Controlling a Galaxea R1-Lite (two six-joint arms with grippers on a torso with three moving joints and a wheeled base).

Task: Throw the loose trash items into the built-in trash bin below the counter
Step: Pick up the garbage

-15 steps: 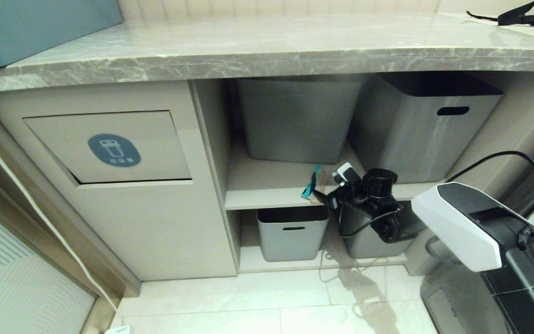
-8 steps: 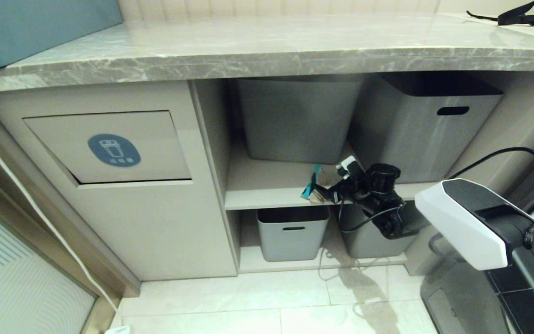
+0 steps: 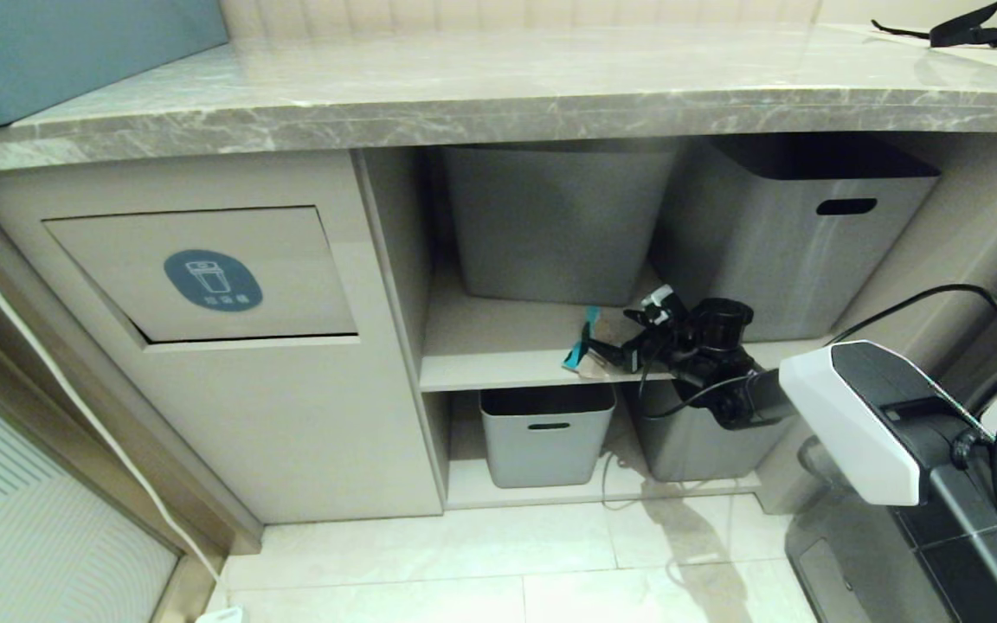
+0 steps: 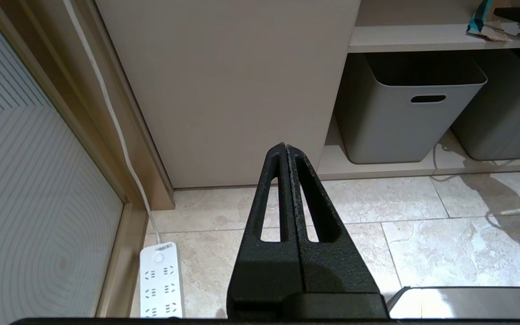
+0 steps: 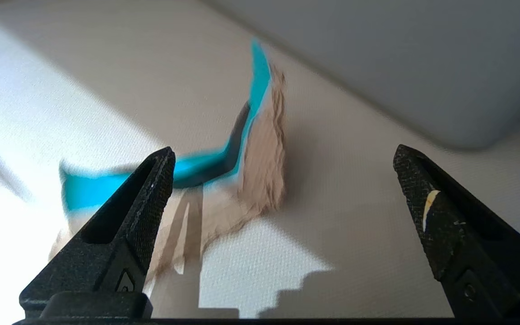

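The grey marble counter point(image 3: 498, 95) runs across the top, with the built-in trash bin point(image 3: 204, 277) set in the beige cabinet front below it on the left, flap closed, and an open shelf point(image 3: 498, 359) carrying grey tubs point(image 3: 559, 225) to its right. The right gripper point(image 3: 615, 355) reaches onto that shelf with its jaws spread wide, holding nothing. A torn teal-and-brown cardboard scrap point(image 5: 246, 167) lies on the shelf's front edge just ahead of the fingertips, nearer one finger point(image 5: 147, 189) than the other. The left gripper point(image 4: 285, 155) hangs pressed shut above the floor tiles point(image 4: 377, 225).
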